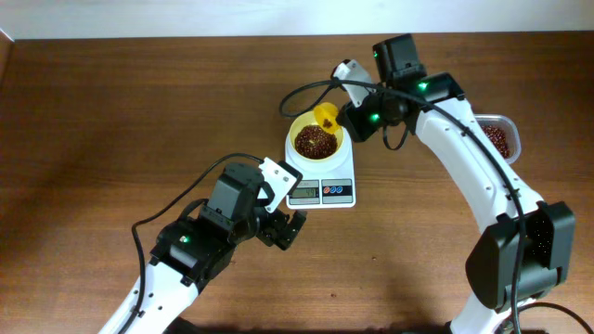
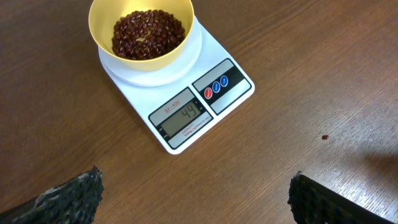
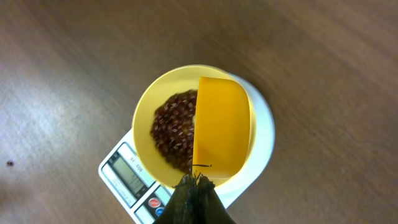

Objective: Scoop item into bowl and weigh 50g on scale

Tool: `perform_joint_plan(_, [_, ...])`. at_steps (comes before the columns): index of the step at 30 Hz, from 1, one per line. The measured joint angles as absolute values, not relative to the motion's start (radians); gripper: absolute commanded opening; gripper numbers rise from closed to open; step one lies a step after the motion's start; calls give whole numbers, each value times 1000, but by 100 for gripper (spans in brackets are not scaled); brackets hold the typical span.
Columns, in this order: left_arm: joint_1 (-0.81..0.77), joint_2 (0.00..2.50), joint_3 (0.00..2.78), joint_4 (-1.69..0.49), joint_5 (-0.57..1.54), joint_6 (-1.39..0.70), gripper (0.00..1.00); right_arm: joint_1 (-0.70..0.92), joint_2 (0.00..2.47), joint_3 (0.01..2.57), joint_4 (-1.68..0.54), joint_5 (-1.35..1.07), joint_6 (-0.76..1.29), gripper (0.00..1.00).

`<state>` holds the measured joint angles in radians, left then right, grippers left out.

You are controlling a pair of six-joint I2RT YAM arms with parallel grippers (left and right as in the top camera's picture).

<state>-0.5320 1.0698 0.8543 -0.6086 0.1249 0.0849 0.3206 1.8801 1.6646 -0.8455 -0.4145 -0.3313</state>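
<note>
Pinching the yellow scoop [image 3: 221,124] in our right gripper [image 3: 196,190] over the bowl [image 2: 176,50], we see the beans [image 2: 148,34] heaped inside it, bowl sitting on the scale [image 2: 233,102], display [image 2: 181,117] reading 49; our left gripper [image 1: 284,229] hangs open above the table [image 2: 311,62].

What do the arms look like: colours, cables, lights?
Left arm and right arm: white rounded link shells, black joint housings, boxy black blocks at the wrists. Thin black cables loop loosely alongside each. Small green lights glow at joints. Jaws are black, with a nubbly textured surface in the left wrist view.
</note>
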Motion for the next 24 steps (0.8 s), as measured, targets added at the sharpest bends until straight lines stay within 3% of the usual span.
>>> perform_joint_plan(24, [-532, 1070, 854, -608, 125, 85, 99, 339, 1880, 1665, -861, -431, -349, 4])
